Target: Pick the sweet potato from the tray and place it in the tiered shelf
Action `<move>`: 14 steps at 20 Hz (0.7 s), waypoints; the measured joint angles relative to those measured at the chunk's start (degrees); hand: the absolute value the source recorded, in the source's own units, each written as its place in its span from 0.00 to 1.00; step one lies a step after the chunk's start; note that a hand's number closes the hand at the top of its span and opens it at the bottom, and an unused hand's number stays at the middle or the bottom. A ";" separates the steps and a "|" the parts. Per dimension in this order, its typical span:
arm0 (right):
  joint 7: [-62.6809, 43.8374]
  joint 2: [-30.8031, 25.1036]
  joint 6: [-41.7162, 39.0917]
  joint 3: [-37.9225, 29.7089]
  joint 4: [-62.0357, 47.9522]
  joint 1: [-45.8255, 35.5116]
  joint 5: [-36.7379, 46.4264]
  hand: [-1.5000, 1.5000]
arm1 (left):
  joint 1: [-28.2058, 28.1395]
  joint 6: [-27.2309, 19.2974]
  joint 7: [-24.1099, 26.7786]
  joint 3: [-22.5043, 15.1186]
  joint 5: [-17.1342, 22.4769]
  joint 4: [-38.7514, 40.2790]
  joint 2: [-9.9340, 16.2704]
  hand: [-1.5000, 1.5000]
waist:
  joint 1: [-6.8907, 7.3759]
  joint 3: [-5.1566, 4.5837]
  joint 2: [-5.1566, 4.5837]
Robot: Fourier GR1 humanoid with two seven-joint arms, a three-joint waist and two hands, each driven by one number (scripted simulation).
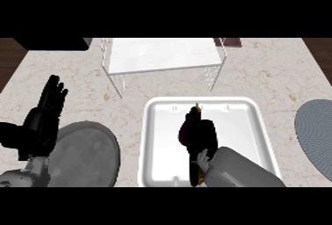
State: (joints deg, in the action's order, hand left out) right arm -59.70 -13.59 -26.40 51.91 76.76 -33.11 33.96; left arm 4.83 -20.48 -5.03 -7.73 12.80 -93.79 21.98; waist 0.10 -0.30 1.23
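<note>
Tray: your landmark, a white, round-cornered tray lying flat on the marble counter, just below the middle of the head view.
Right hand: you have it over the tray's middle, coming in from the lower edge on its grey forearm; the black fingers curl downward round something dark.
Sweet potato: inside the tray, a dark purplish shape showing at the left edge of your right hand, mostly hidden by it; whether it is lifted off the tray floor cannot be told.
Left hand: well left of the tray, open, fingers straight and pointing up, holding nothing.
Tiered shelf: beyond the tray's far edge, a white top on thin wire legs.
Grey plate: just left of the tray, under your left forearm.
Grey mat: right of the tray, cut by the view's edge.
</note>
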 measured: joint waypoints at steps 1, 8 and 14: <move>0.72 -0.13 -0.37 0.05 -0.24 -0.01 0.55 1.00 | -0.06 -0.06 -0.34 -0.02 -0.21 -0.55 0.07 0.50 | 0.13 -0.02 0.11; 4.02 0.15 -1.83 1.34 -0.97 -0.73 6.98 1.00 | 0.19 0.90 -0.94 0.63 -0.74 -0.28 -0.34 0.50 | 0.26 -0.01 0.04; 2.74 7.81 4.99 -1.10 -3.04 -0.28 10.58 1.00 | 0.06 1.43 -0.89 0.50 -1.47 -0.49 -1.38 0.50 | 0.62 0.03 -0.54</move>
State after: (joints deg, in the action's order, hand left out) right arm -56.96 -5.77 -21.41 50.82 73.71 -33.39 44.54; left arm 4.89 -19.04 -5.92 -7.23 11.33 -94.27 20.60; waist 0.71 -0.27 0.69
